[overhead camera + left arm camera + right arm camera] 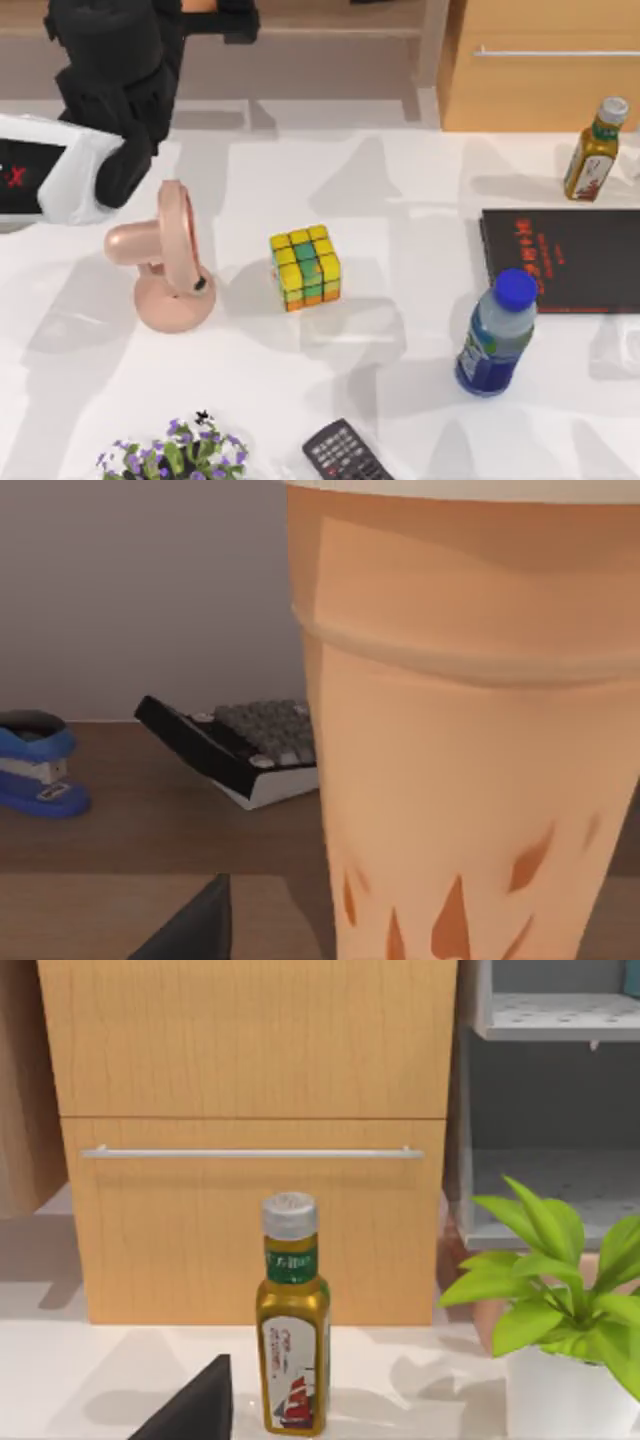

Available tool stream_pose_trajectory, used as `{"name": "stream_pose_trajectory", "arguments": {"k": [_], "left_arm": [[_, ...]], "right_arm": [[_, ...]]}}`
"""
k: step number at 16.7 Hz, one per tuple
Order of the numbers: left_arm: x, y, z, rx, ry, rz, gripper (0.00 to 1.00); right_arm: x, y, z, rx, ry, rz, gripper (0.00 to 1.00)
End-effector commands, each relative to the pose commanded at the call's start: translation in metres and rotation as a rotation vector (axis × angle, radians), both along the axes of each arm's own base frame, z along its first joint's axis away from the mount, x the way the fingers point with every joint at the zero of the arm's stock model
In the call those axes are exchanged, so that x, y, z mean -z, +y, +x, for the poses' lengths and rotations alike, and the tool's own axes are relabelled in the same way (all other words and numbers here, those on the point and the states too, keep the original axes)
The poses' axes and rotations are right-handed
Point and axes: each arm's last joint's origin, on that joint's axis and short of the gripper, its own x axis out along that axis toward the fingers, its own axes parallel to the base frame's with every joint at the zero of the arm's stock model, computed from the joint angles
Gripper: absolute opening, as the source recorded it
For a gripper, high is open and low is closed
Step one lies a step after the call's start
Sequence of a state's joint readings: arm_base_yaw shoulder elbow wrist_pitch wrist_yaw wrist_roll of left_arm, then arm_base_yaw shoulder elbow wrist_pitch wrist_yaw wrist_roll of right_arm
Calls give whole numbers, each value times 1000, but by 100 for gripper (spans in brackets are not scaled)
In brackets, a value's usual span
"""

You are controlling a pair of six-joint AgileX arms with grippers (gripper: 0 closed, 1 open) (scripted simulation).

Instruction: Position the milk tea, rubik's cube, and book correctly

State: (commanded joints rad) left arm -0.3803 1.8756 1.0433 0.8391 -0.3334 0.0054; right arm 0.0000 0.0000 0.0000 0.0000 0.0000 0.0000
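Observation:
The peach-orange milk tea point(460, 780) stands upright and very close in the left wrist view, over a brown wooden shelf. My left gripper point(225, 20) reaches over the table's far left edge toward that shelf, with a bit of peach showing beside it. The rubik's cube point(305, 266) sits on the white table near the middle. The black book point(565, 260) with red characters lies flat at the right edge. My right arm is parked to the right, and a dark edge of my right gripper point(190, 1410) shows in its wrist view.
A pink fan point(170, 265) stands left of the cube, and a blue-capped bottle point(497, 335) in front of the book. An olive bottle point(595, 150) stands by the wooden cabinet point(540, 60). Remote point(345, 455) and flowers point(170, 455) lie at the front. Keyboard point(240, 745) and stapler point(35, 765) rest on the shelf.

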Motion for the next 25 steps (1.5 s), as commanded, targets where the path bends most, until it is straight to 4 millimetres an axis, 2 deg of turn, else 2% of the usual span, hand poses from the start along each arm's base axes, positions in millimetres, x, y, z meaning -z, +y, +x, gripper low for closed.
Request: {"name": "stream_pose_trajectory", "arguments": {"k": [6, 15, 20, 25], "left_arm": [[0, 1, 3, -2, 3, 1, 100], [-1, -3, 75, 0, -2, 0, 100], [0, -2, 80, 0, 0, 0, 100], [0, -2, 80, 0, 0, 0, 62]], "right_arm": [[0, 0, 0, 0, 0, 0, 100], [0, 0, 0, 0, 0, 0, 100], [0, 0, 0, 0, 0, 0, 100], [0, 0, 0, 0, 0, 0, 100]]}}
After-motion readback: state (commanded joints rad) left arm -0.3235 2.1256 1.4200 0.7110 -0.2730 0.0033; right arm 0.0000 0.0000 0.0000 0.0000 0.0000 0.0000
